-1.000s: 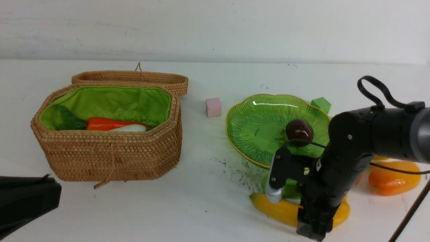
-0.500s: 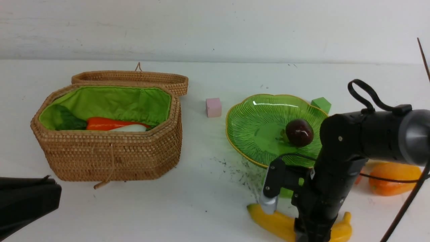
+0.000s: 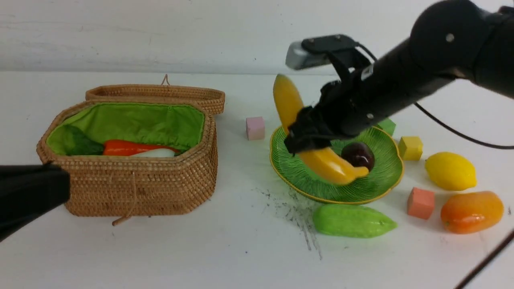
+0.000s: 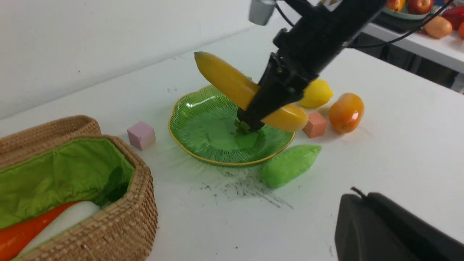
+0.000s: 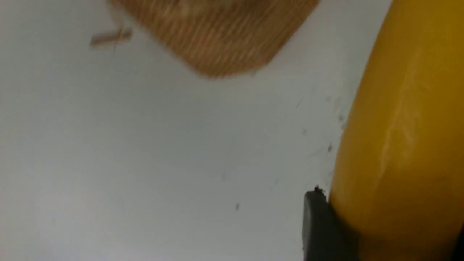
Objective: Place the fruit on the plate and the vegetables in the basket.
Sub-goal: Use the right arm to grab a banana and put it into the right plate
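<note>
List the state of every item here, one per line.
basket, lid open, carrot and radish inside
plate, holding the maroon ball
banana, held tilted over the plate
right gripper, shut on banana
gourd, lying on table, outside basket
lemon, on table, off plate
mango, on table, off plate
left gripper, shut

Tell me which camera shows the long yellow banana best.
Left wrist view: the long yellow banana shows end to end, tilted over the green glass plate, right gripper shut on its middle. Front view: the gripper hides more. Right wrist view: only a close yellow slice.
</note>
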`<state>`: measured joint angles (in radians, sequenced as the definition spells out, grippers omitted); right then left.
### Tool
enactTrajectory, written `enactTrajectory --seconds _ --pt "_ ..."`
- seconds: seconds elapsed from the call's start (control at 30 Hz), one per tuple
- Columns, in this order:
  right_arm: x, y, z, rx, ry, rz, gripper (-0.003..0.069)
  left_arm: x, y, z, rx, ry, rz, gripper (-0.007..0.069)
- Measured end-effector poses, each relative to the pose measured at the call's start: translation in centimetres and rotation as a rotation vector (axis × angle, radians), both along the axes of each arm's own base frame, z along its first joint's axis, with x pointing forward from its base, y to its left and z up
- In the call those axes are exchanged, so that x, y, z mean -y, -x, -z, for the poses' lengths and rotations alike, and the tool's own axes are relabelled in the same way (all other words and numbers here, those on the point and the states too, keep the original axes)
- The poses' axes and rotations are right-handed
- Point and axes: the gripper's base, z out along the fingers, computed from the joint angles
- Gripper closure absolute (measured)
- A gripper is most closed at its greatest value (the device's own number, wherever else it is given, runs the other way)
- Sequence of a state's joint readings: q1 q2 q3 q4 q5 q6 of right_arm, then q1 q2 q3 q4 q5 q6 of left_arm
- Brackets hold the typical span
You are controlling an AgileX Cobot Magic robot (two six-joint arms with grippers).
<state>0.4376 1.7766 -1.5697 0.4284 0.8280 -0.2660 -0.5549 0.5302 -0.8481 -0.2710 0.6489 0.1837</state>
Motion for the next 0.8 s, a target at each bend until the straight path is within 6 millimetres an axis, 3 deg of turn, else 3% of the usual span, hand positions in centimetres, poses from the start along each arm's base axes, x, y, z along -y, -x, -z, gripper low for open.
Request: enactTrajectory --seconds 0.27,0.6,0.8 --pt "1.3 -7.8 6.0 -0.151 -0.019 0.225 0.0349 0.0 -0.1 -0.3 0.04 0.0 -0.002 0.0638" --pt "1.0 -9.5 7.9 -0.17 -0.034 0.3 0.0325 0.0 -0.1 -0.3 0.038 0.0 -0.001 0.0638" --pt "1.4 -9.5 8.0 -0.172 -0.001 0.334 0.0127 0.0 -0.1 -0.2 0.032 -0.004 0.001 0.0637"
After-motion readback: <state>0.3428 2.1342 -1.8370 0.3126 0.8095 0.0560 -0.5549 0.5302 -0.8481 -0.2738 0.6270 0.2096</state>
